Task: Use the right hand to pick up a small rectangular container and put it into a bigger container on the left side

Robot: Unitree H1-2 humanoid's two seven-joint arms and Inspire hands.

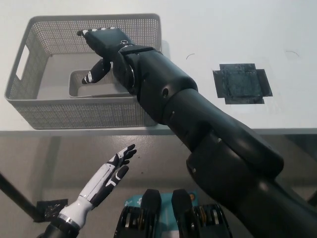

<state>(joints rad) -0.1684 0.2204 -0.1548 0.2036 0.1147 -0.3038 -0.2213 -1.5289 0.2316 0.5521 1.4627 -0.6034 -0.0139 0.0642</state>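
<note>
White left hand idle at 7 o'clock, fingers straight, holding nothing. Small grey tray sits inside mesh basket, 10 o'clock; looks light, rigid plastic, best gripped by rim. Black right hand above it, fingers loosely spread, releasing.

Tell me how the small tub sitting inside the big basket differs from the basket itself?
The big basket has perforated mesh walls and a cut-out handle, while the small tub has finer mesh walls. The basket is far larger and stands on the white table; the tub sits inside it, partly hidden by the black right robot hand. Both are grey, rectangular and open-topped.
</note>
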